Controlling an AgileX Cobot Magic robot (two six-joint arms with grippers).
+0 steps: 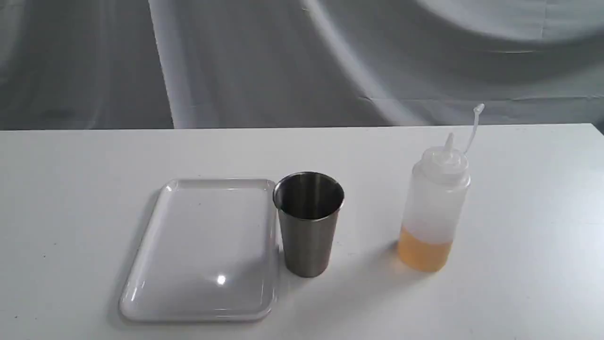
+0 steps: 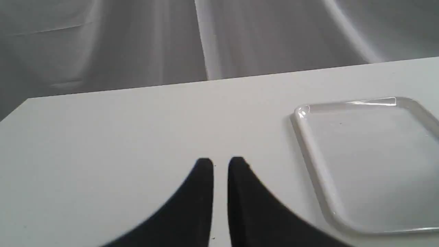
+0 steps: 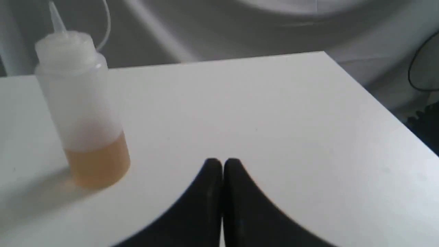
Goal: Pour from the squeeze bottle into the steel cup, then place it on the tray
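The squeeze bottle [image 1: 434, 203] stands upright on the white table at the right, amber liquid in its lower part, its cap hanging off a thin strap. The steel cup [image 1: 308, 222] stands upright in the middle, dark inside, right beside the tray [image 1: 203, 293], which lies flat on its left with nothing on it. No gripper shows in the exterior view. My left gripper [image 2: 220, 164] is open and holds nothing, hovering over bare table beside the tray [image 2: 308, 137]. My right gripper [image 3: 223, 164] is shut and holds nothing, apart from the squeeze bottle [image 3: 82, 113].
The white table [image 1: 519, 283] ends at a far edge before a grey draped cloth [image 1: 302, 56]. Its corner and side edge [image 3: 360, 89] show in the right wrist view, with a dark cable beyond.
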